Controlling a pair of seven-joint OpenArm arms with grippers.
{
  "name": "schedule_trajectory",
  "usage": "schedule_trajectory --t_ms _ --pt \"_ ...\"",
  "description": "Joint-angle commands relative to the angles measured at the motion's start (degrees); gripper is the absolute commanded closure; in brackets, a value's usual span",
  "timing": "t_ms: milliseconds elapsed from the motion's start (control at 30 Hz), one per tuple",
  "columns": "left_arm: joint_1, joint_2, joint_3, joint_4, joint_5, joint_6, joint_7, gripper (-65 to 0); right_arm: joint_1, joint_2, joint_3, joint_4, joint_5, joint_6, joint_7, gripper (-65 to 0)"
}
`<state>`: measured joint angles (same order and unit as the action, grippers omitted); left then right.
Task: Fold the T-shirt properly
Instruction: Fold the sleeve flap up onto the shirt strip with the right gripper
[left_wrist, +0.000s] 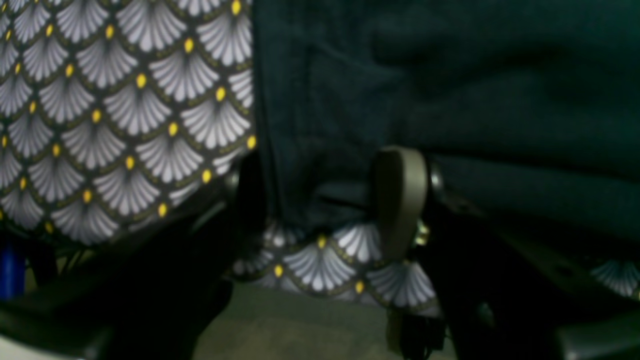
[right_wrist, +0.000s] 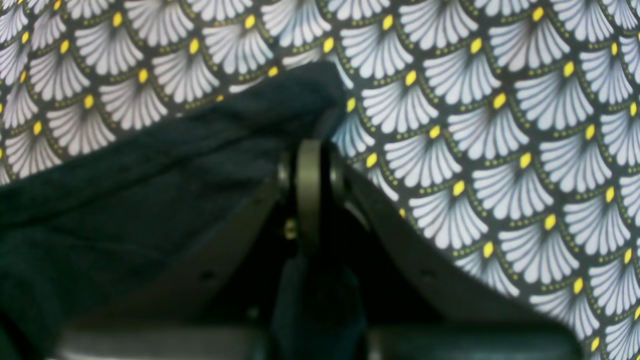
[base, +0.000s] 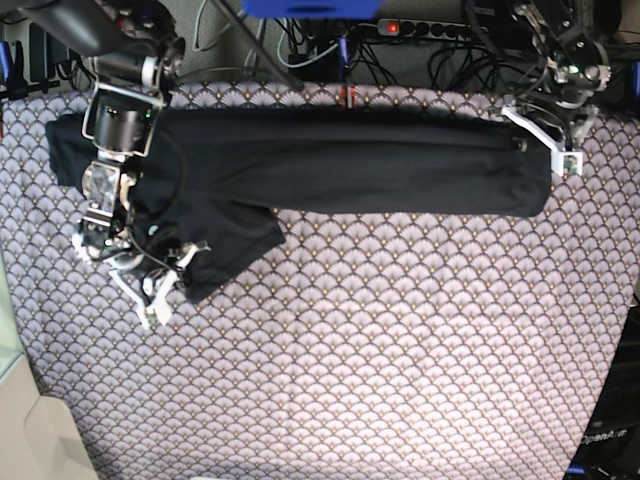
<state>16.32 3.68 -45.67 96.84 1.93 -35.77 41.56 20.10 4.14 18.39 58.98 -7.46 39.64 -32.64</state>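
T-shirt (left_wrist: 450, 90) fabric fills the upper right of my left wrist view, its straight edge running down beside the scallop-patterned tablecloth (left_wrist: 115, 110); my left claw (left_wrist: 325, 200) has its tips parted above the hem, one tan pad (left_wrist: 400, 195) blurred over the cloth, and I am not biting down yet. In my right wrist view the black cloth lies to the left, and my right claw (right_wrist: 310, 165) looks pressed together on a corner of it, the tips meeting in a thin line with fabric bunched above, which I judge is a pinch meant to carry that corner. From the base view the shirt (base: 330, 165) stretches as a long dark band along the far side of the tabletop (base: 400, 350), one sleeve flap drooping toward the near side where my right claw (base: 150, 285) sits, while my left claw (base: 545, 145) waits at the opposite end. I take it both ends are to be held so the band can fold evenly.
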Motion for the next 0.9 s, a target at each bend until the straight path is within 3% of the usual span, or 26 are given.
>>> schedule_trajectory --t_ms 0,400,600,867 --pt "-0.10 -0.30 0.00 0.79 -0.66 0.03 -0.99 -32.9 0.87 0.74 -0.06 0.49 -0.49 0.36 -1.51 0.0" --pt "-0.54 -0.30 0.18 0.79 -0.66 0.03 -0.99 -32.9 -6.16 1.18 -0.41 17.28 -0.49 0.36 -2.04 0.0" --pt "-0.54 -0.30 0.18 0.79 -0.66 0.03 -0.99 -32.9 -13.37 1.09 -4.37 26.25 -0.14 0.36 -2.04 0.0" --pt "-0.62 -0.30 0.18 0.70 -0.66 0.03 -0.99 -32.9 -24.71 1.53 -11.14 42.69 4.69 0.36 -2.04 0.0"
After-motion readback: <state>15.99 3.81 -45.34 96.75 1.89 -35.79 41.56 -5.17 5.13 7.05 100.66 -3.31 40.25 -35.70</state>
